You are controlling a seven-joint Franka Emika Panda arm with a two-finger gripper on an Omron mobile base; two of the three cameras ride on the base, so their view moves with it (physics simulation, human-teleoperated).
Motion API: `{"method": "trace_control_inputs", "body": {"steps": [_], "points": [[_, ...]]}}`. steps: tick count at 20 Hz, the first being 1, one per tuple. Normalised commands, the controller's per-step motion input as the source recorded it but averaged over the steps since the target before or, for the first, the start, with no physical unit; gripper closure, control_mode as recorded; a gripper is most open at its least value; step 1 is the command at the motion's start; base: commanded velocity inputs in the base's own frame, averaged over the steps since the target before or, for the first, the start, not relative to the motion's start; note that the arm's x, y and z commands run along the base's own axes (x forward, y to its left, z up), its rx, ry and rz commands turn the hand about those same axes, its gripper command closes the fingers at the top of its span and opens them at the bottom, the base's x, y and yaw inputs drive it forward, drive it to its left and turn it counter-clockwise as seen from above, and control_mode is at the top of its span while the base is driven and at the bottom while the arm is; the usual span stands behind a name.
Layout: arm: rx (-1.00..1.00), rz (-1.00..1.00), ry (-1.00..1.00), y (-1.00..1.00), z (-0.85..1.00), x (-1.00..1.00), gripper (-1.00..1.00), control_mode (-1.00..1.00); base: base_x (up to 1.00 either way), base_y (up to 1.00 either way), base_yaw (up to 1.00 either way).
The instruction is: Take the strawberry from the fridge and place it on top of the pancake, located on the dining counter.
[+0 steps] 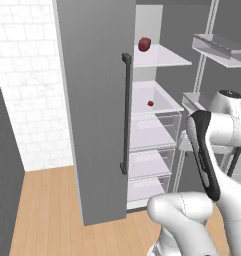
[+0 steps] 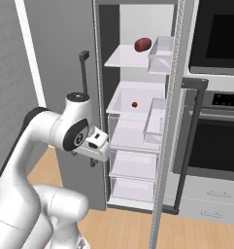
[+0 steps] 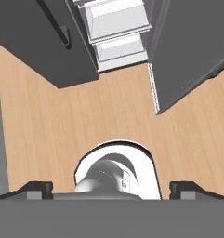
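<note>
Nearest of all is the robot's white arm, folded up in front of the fridge [image 1: 97, 100], its hand turned down toward the wood floor [image 3: 108, 111]. Seen from the hand, the two dark fingers [image 3: 35, 188] stand spread wide at the lower corners with nothing between them but the robot's own white base and floorboards; the gripper [image 3: 111, 190] is open and empty. One fridge door is swung out, with clear bins [image 2: 161, 56] hanging on its inner face, and the white shelves show inside. On the middle shelf [image 2: 138, 97] sits the strawberry [image 2: 134, 104], a tiny bright-red dot toward the back, well apart from the hand. One shelf higher rests a larger dark red fruit [image 2: 142, 44]. A long dark bar handle [image 1: 126, 115] runs down the closed door. An oven [image 2: 218, 112] stands just beside the fridge.
</note>
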Motion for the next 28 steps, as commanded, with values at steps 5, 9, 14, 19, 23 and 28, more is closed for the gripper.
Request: {"method": "trace_control_inputs", "body": {"steps": [5,9,14,19,23,28], "points": [[-0.17,-0.09,-0.05,0.07,0.03,-0.06,-1.00,-1.00,0.00,0.00,0.00],[-0.10,-0.02,0.06,0.53,0.00,0.16,-1.00,-1.00,0.00,0.00,0.00],[0.05,0.00,0.00,0.46,-0.01,0.00,-1.00,-1.00,0.00,0.00,0.00],[0.01,0.00,0.13,0.09,-0.12,0.00,-1.00,-1.00,0.00,0.00,0.00],[0.00,0.00,0.03,0.00,-0.03,0.00,-1.00,-1.00,0.00,0.00,0.00],[0.00,0.00,0.00,0.00,0.00,0.00,-1.00,-1.00,0.00,0.00,0.00]]}}
